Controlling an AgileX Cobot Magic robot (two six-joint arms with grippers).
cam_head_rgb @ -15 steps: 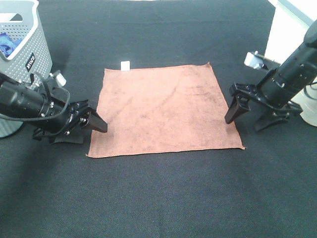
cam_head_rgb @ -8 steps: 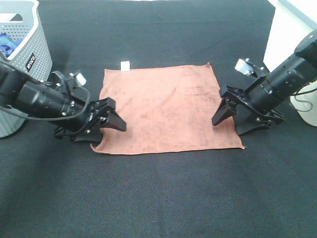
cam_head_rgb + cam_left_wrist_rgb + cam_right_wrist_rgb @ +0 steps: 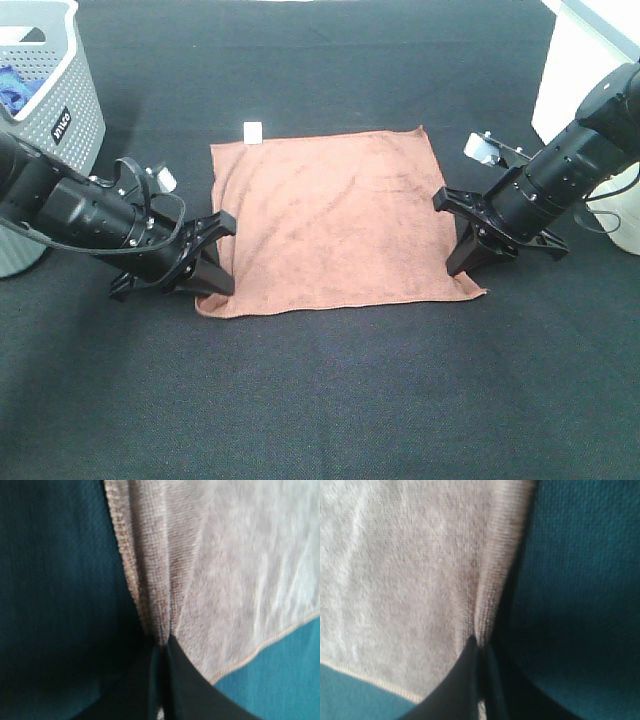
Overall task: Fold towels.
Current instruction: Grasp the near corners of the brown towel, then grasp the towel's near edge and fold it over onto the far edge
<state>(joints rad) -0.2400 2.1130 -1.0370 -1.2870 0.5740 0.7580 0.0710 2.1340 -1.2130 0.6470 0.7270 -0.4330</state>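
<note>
The rust-brown towel lies flat on the black table, with its white tag at the far left corner. My left gripper is shut on the towel's left edge near the front left corner. In the left wrist view the gripper pinches a ridge of the towel. My right gripper is shut on the right edge near the front right corner. In the right wrist view the gripper pinches a ridge of the towel. Both front corners are drawn slightly inward.
A grey perforated basket stands at the far left behind my left arm, with a blue cloth inside. A white block stands at the far right behind my right arm. The table surface is black cloth.
Both grippers moved inward from beside the towel onto its side edges and closed on them. The towel's front corners pulled inward and the front edge shortened.
</note>
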